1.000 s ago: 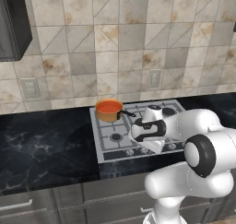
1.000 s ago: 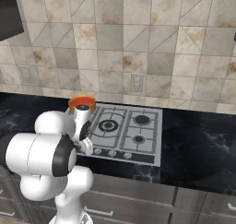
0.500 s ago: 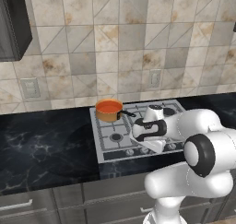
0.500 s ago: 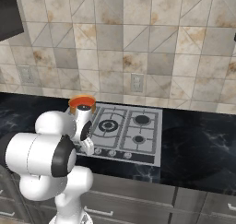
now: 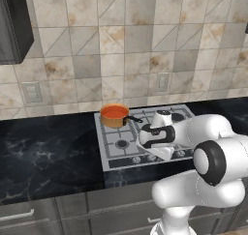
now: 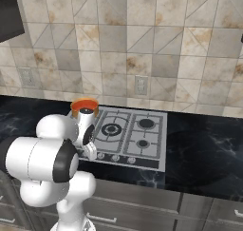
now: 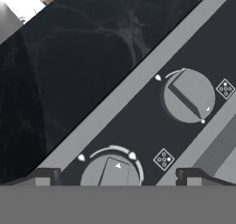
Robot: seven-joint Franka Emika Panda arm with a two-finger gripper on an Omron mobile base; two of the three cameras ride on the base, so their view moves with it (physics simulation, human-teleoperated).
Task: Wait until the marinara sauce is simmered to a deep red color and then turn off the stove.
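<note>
Hovering over the front knob row of the stove (image 5: 145, 139), the gripper (image 7: 117, 176) is sitting with jaws spread wide, gripping nothing. In the hand view the two dark fingertips (image 7: 45, 176) are straddling the near knob (image 7: 112, 171); a second knob (image 7: 189, 95) is sitting farther along the same dark strip, with black marble counter (image 7: 69, 71) just beyond the strip's edge.

Marinara sauce (image 5: 114, 112) is sitting in the orange saucepan (image 5: 115, 116) on the stove's back-left burner, well behind the knob row. It is reading orange-red in both base views; my call is it's not clearly deep red yet, so waiting makes sense.

Handling guess: the knob is a small rigid dial, smooth, light to turn but easy to slip on. Best purchase looks like pinching across the raised flat bar on its face, then twisting. Can't tell which knob is feeding the saucepan's burner.
</note>
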